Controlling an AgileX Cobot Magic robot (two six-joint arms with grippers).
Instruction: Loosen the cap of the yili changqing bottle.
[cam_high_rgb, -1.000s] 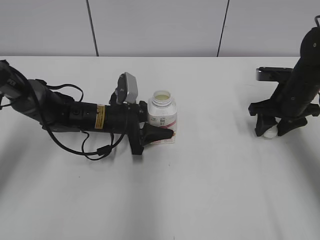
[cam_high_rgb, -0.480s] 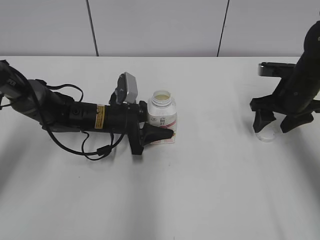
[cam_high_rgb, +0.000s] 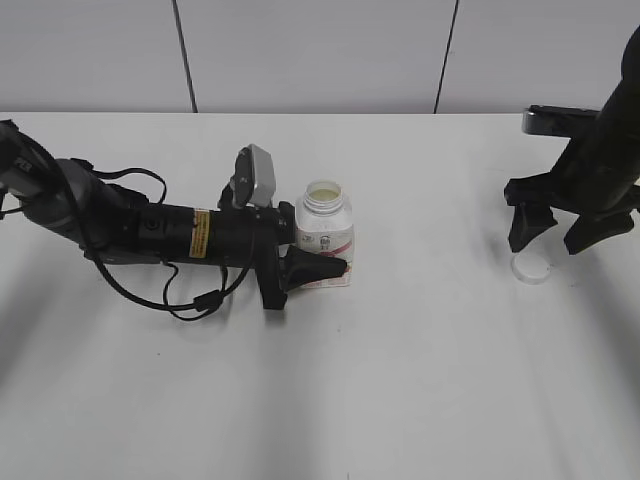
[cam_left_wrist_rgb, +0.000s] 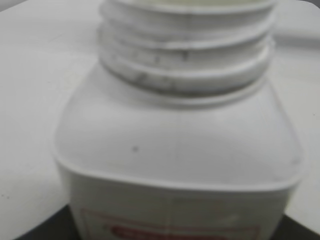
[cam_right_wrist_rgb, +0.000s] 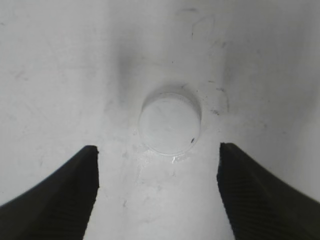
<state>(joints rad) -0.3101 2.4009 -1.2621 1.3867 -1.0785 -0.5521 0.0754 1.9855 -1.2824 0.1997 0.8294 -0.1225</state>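
Observation:
The yili changqing bottle (cam_high_rgb: 325, 240) stands upright mid-table with its neck open and no cap on it. My left gripper (cam_high_rgb: 318, 268) lies low on the table and is shut on the bottle's lower body. In the left wrist view the bottle (cam_left_wrist_rgb: 180, 150) fills the frame, with bare neck threads at the top. The white cap (cam_high_rgb: 531, 268) lies flat on the table at the far right. My right gripper (cam_high_rgb: 560, 232) hangs just above it, open and empty. In the right wrist view the cap (cam_right_wrist_rgb: 170, 124) lies beyond the spread fingers of my right gripper (cam_right_wrist_rgb: 157, 192).
The white table (cam_high_rgb: 400, 380) ends at a pale panelled wall (cam_high_rgb: 320, 50) at the back. The left arm's body and looped cables (cam_high_rgb: 150, 235) stretch across the table's left side.
My right gripper has opened, left the cap on the table and risen a little above it. The left gripper and the bottle have not moved.

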